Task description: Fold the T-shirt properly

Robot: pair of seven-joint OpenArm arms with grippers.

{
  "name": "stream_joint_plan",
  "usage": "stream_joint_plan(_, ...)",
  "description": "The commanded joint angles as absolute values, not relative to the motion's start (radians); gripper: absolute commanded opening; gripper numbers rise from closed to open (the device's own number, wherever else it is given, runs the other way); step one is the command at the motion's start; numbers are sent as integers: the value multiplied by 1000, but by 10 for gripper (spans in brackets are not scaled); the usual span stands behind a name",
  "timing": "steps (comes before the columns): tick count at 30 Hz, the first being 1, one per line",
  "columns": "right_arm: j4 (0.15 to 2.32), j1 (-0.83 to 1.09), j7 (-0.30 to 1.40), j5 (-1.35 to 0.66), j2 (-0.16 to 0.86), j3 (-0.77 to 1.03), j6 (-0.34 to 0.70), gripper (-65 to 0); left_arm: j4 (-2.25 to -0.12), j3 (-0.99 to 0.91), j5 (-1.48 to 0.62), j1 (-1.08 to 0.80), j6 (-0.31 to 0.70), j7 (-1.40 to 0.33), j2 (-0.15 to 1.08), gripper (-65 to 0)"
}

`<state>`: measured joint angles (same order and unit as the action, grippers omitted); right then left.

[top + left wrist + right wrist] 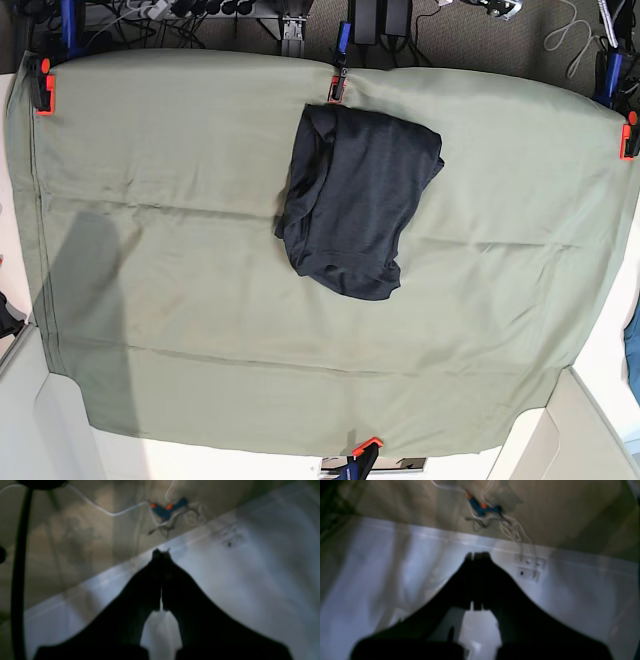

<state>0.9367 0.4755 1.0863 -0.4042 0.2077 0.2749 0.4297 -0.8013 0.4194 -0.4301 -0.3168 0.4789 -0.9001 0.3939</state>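
Scanning the base view from its left, I see the sage-green cloth sheet [150, 300] spread flat over the tabletop, pinned at its edges by orange clamps [42, 92], probably so it cannot slide under a dragged garment. Toward the far middle lies the T-shirt [355, 200], a dark compact bundle doubled over on itself with a rounded near end; it looks folded already, though loosely, and I judge the task done or close to it. Neither arm reaches over the sheet in that view.

My right tool [478, 555] is closed, its tips pressed together with nothing between them, hanging over a pale surface off the shirt. My left tool [161, 553] is likewise closed and empty. Both wrist views are dim and blurred, so I can only guess the blue-and-orange object [168, 508] among white cables [105, 511] is a hand tool.
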Motion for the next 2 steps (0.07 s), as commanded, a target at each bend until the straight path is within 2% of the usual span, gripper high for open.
stream_joint_plan(1,922,458,1104,-400,215,279,433,-650,-768,427,-427,-293,482,-900,387,-650)
stream_joint_plan(2,912,434,1103,-400,215,279,439,-650,-729,430,-423,-274,482,-884,369,-650)
